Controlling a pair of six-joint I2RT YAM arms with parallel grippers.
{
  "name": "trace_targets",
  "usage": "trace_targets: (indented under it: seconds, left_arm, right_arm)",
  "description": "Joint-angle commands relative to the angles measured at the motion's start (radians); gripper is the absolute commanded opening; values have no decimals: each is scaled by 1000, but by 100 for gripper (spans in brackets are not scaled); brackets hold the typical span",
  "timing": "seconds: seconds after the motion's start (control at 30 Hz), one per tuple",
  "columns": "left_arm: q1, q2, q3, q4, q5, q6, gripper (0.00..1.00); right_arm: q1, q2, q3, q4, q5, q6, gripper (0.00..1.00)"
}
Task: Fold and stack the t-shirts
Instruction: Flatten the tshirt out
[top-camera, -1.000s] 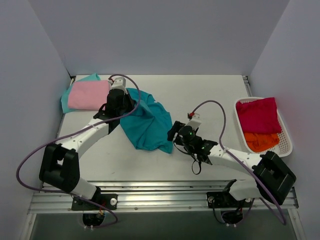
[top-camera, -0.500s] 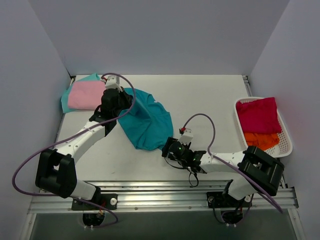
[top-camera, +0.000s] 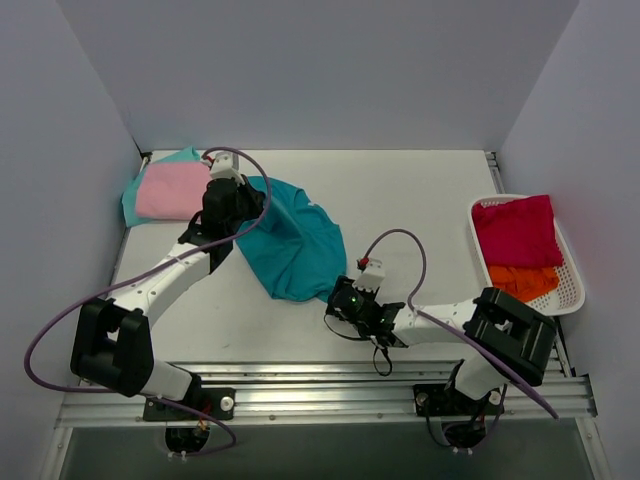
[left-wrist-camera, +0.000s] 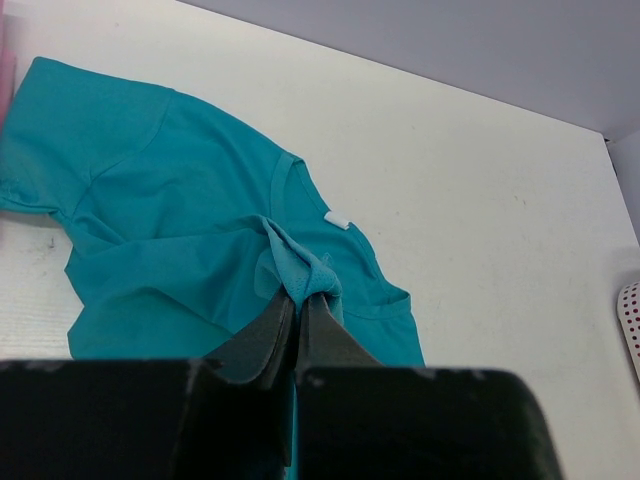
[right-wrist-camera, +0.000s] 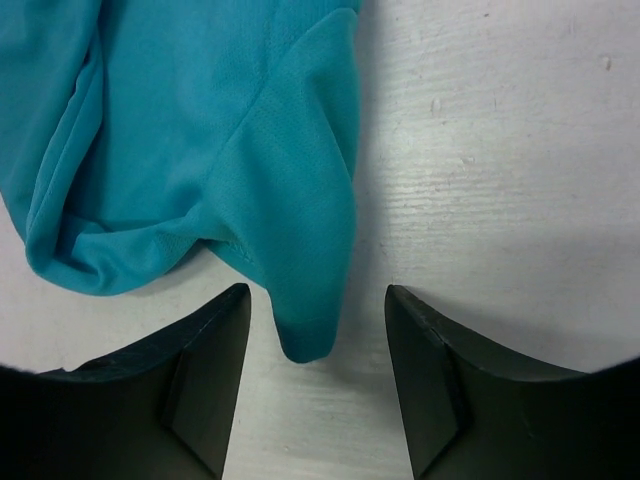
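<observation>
Right wrist: straddled sleeve tip of large teal cloth t-shirt (right-wrist-camera: 200, 120) with parted, empty right tool (right-wrist-camera: 315, 298); pinched its bunched fabric in clamped left tool (left-wrist-camera: 300, 305); needed lowering onto white surface (right-wrist-camera: 500, 150) before closing.

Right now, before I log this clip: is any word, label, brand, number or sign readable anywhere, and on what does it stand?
No readable text in any view.
On the large teal cloth t-shirt, the small white neck label: too small to read.
The pink folded t-shirt, and the crimson t-shirt and orange t-shirt in the white plastic basket: plain, no print showing.
</observation>
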Motion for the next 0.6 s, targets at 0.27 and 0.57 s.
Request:
trace_targets:
  seconds: [0.27, 0.57]
  left_arm:
    - [21, 30, 9, 72, 17, -7, 2]
    - [21, -121, 19, -15, -4, 8, 2]
  right_arm:
    - [-57, 196, 68, 94, 10, -55, 0]
    - [-54, -125, 194, -276, 193, -153, 0]
